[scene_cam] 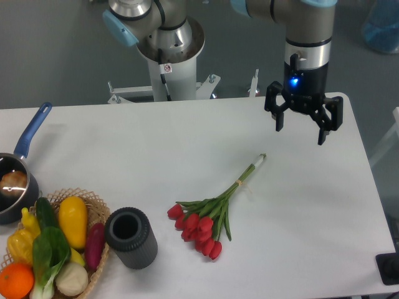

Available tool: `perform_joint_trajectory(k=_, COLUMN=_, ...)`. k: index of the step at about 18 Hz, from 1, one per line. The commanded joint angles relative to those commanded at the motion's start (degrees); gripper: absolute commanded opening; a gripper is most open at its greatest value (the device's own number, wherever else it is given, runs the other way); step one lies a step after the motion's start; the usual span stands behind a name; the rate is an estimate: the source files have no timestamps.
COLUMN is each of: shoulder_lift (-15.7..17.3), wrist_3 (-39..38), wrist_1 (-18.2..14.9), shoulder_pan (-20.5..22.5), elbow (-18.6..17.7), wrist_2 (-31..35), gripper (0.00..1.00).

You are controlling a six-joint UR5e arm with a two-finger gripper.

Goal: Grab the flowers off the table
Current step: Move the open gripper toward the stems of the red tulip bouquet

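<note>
1 hand (301, 129) spread wide, holding nothing; 1 flowers (209, 216) bunch, approx 9 tulips, on table (124, 162)

We see flowers (206, 224) lying flat on white tabletop (156, 156): red tulip heads lower left, tied green stems upper right.

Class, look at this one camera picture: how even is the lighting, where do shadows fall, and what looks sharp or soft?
Fixed camera: soft, even light on the white table, no harsh glare; only faint shadows beside the flowers and the dark cylinder. The open claw and flowers look sharp, a blue light glows above the claw, and the blue shape at top right is cut off by the edge.
</note>
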Motion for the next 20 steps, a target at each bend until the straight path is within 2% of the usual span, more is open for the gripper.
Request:
perform_joint_trajectory(k=7, shoulder_lift=0.0, wrist_3=1.49, wrist_1=0.0, shoulder_pan=0.09, elbow=0.18, wrist_2=-0.35, gripper=1.0)
perform_joint_trajectory(k=20, shoulder_lift=-0.35, wrist_3=0.88, wrist_1=0.0, shoulder_pan=0.0, elbow=-0.97, wrist_2=-5.98, gripper=1.0)
